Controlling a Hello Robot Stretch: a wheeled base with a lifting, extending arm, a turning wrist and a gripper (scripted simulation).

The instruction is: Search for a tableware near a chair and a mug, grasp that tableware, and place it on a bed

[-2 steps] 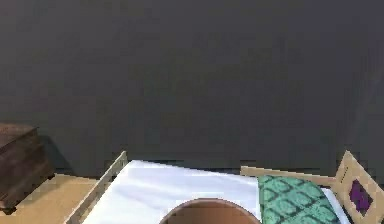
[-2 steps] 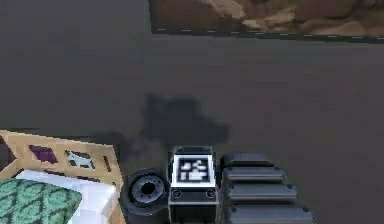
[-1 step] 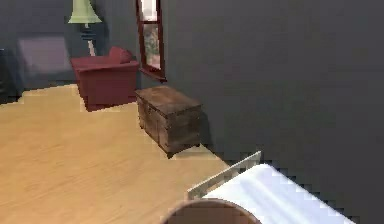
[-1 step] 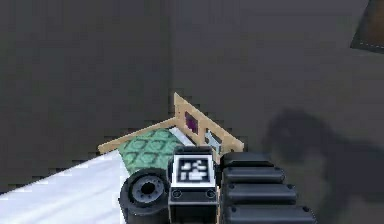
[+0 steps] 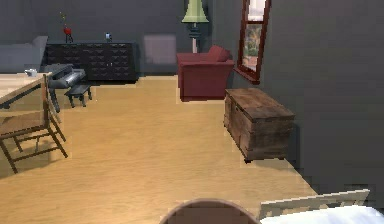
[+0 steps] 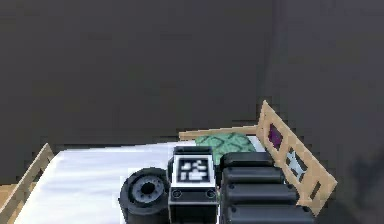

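Observation:
A bed (image 6: pixel 90 165) with a white sheet and light wooden end boards lies across the arm side view's lower half. A green pillow (image 6: pixel 232 141) rests near its right end board (image 6: pixel 290 150). The dark arm (image 6: pixel 255 190) rises over the bed, with a white marked square (image 6: pixel 193 168) at its end. Left of that square sits the gripper (image 6: pixel 143 196), a dark round body above the sheet. I cannot tell whether it holds anything. At the forward view's left stand a wooden table (image 5: pixel 12 88) and a wooden chair (image 5: pixel 35 125). A small pale thing (image 5: pixel 31 72) stands on the table.
A wooden chest (image 5: pixel 258 122) stands against the right wall, with a red armchair (image 5: pixel 205 75) behind it. A dark sideboard (image 5: pixel 95 60) lines the far wall, near a lamp (image 5: pixel 194 14) and a window (image 5: pixel 254 38). A bed corner (image 5: pixel 320 205) shows at bottom right. Open wooden floor (image 5: pixel 150 150) lies ahead.

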